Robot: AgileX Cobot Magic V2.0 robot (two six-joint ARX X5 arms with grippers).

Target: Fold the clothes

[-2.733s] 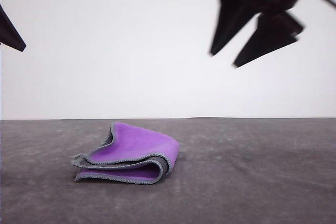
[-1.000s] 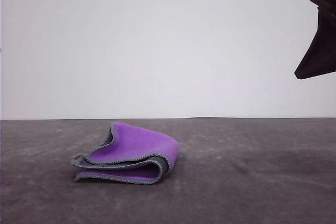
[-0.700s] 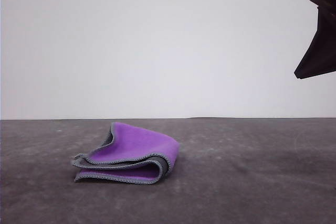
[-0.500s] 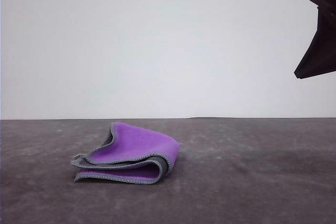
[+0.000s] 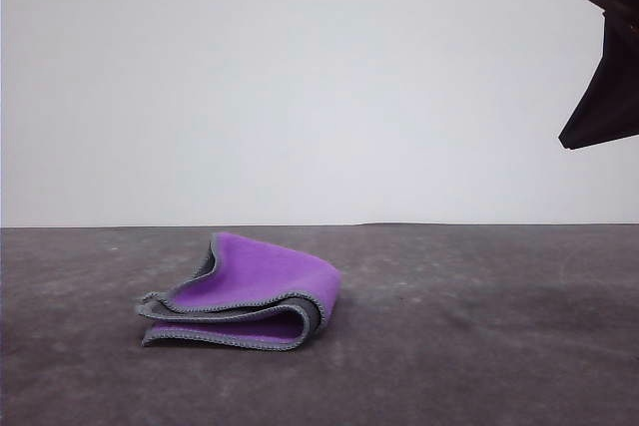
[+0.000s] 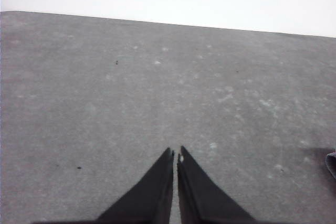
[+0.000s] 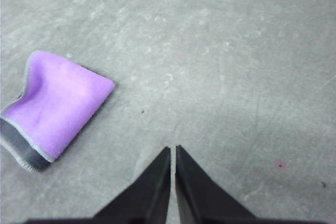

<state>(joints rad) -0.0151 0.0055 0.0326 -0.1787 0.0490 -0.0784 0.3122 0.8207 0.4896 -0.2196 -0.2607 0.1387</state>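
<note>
Cloth [image 5: 245,293] lies folded into a small bundle on the grey bench [image 5: 479,346], left of centre in the front view, purple side up with charcoal layers and the light stitched edge showing at its open end; nothing touches it. Right end effector [image 7: 172,149] hangs high at the right edge of the front view, well apart from the cloth, fingers nearly touching with only a thin slit between them, gripping nothing. Left end effector [image 6: 175,152] sits over bare bench, fingers likewise pressed almost together and empty.
</note>
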